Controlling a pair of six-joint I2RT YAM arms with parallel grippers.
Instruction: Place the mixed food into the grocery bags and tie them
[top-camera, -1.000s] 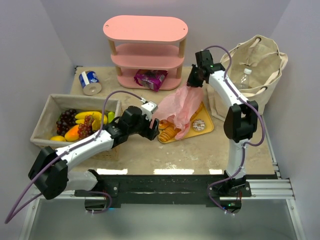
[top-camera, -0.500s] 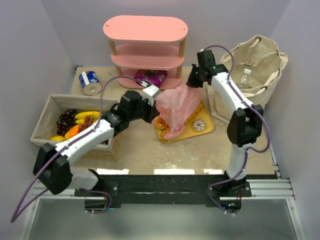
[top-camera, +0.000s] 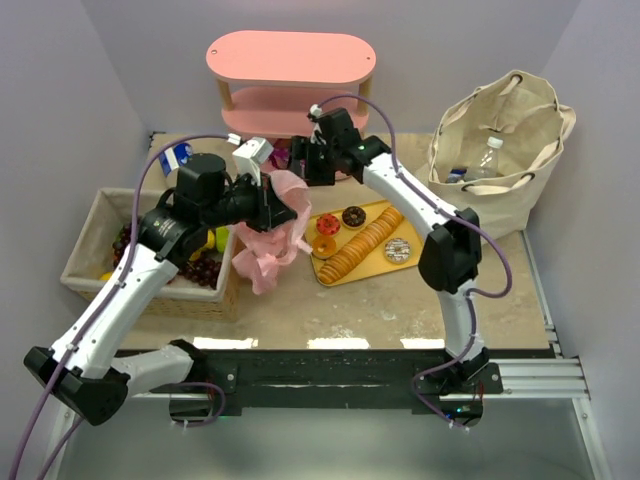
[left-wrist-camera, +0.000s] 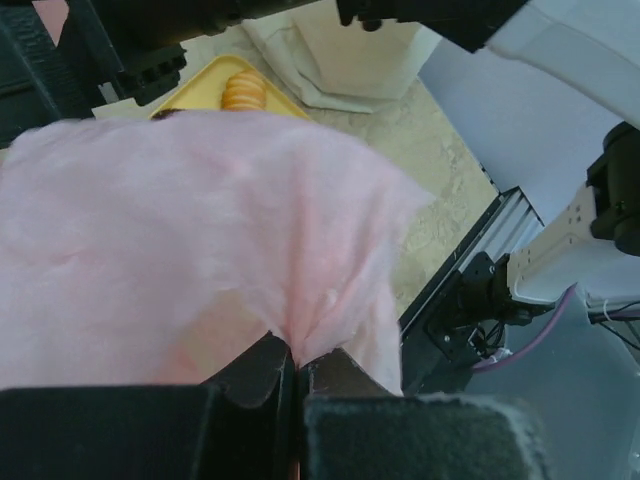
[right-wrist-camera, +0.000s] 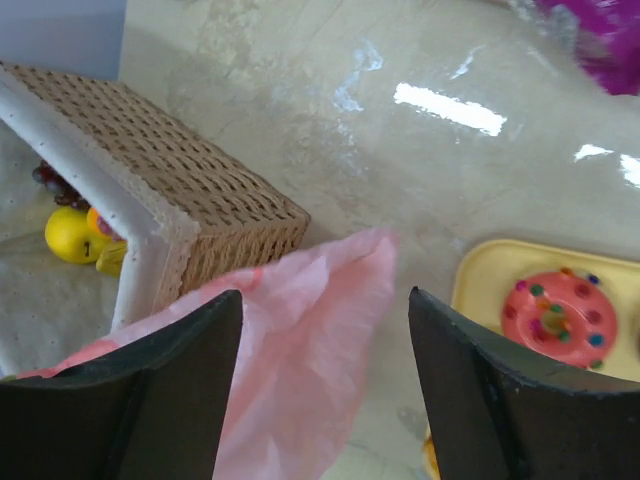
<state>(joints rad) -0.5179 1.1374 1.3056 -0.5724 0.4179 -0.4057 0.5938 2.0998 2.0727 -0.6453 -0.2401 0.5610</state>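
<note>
Basket (top-camera: 170, 295), woven, at near left, grapes (top-camera: 195, 268) inside. Just right of it, pink plastic bag (top-camera: 268, 245) hanging crumpled, clear of the yellow tray (top-camera: 418, 258) of doughnuts and biscuits on its right. Upper edge of the bag clenched in the left gripper (top-camera: 283, 205) (wrist view: a fold of pink film nipped between the closed fingers (left-wrist-camera: 250, 375)). A little farther, right gripper (top-camera: 303, 170) released, jaws spread wide above the bag's far edge, gripping nothing; loose pink plastic visible between them. Far right, beige canvas bag (top-camera: 470, 205) standing open, clear water bottle (top-camera: 487, 155) inside. Far back, pink shelf (top-camera: 290, 55); blue can (top-camera: 178, 157) at far left.
</note>
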